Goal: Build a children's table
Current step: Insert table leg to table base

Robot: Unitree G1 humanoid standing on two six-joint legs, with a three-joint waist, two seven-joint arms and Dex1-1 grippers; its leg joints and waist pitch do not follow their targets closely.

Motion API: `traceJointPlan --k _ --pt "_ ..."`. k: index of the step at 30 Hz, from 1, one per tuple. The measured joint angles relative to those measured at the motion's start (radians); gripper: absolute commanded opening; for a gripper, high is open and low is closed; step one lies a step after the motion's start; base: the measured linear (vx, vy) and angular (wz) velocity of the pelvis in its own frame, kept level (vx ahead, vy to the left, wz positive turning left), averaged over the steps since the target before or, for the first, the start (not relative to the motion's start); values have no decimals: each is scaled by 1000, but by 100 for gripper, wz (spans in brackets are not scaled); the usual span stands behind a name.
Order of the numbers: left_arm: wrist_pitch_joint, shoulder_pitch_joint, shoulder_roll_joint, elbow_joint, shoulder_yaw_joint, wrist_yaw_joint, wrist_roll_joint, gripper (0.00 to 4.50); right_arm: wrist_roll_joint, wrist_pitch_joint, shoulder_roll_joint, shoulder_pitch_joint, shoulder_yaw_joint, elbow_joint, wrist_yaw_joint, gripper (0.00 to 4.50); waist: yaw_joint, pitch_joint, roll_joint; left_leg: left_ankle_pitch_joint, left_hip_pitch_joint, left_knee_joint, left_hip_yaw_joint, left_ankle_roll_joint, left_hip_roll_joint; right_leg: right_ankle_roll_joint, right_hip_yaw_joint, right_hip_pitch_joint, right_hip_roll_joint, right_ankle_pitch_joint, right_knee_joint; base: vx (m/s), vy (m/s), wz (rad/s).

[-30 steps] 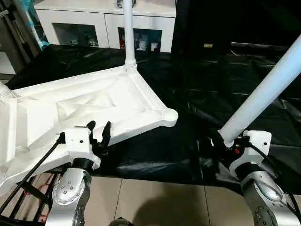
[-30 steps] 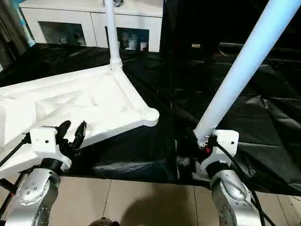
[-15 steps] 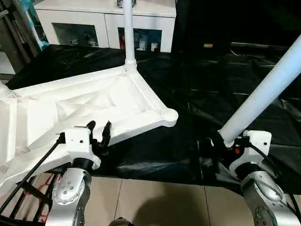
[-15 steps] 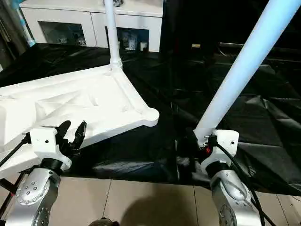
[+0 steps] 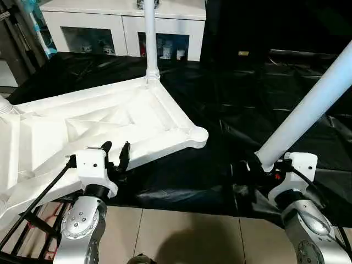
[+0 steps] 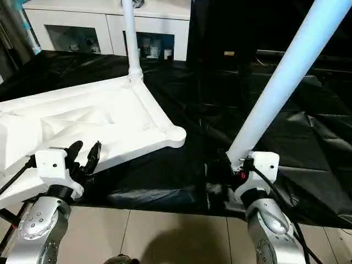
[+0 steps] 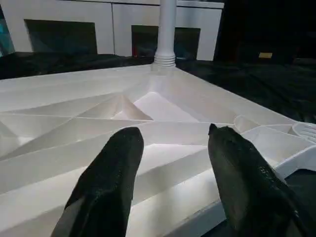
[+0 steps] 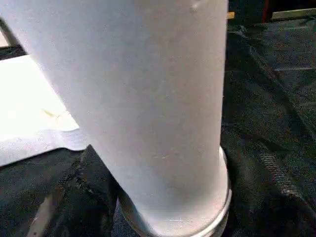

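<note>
The children's table top [image 5: 82,118] lies underside up on black sheeting, its ribs showing. One white leg [image 5: 149,38] stands upright in the far corner socket. The near right corner socket [image 5: 197,133] is empty. My left gripper [image 5: 115,147] hovers at the top's near rim, open, its fingers [image 7: 111,173] side by side above the ribbed underside with nothing held. My right gripper [image 5: 268,165] is shut on the thick end of another leg [image 5: 308,104], which slants up and to the right, off to the right of the top. Black fingers [image 8: 79,197] flank that leg.
A white cabinet [image 5: 121,27] with glass doors stands behind the table top. Black sheeting [image 5: 247,99] covers the floor to the right. Beige tiles [image 5: 181,236] lie nearest me. A second leg's base [image 5: 3,105] shows at the left edge.
</note>
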Motion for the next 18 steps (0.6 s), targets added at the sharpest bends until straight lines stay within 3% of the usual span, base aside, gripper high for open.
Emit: traceJointPlan --k 18 --pt "0 0 0 0 0 0 0 250 0 0 0 0 0 0 0 263 0 0 0 0 0 0 0 0 0 0 0 0 0 0 0 0 0 0"
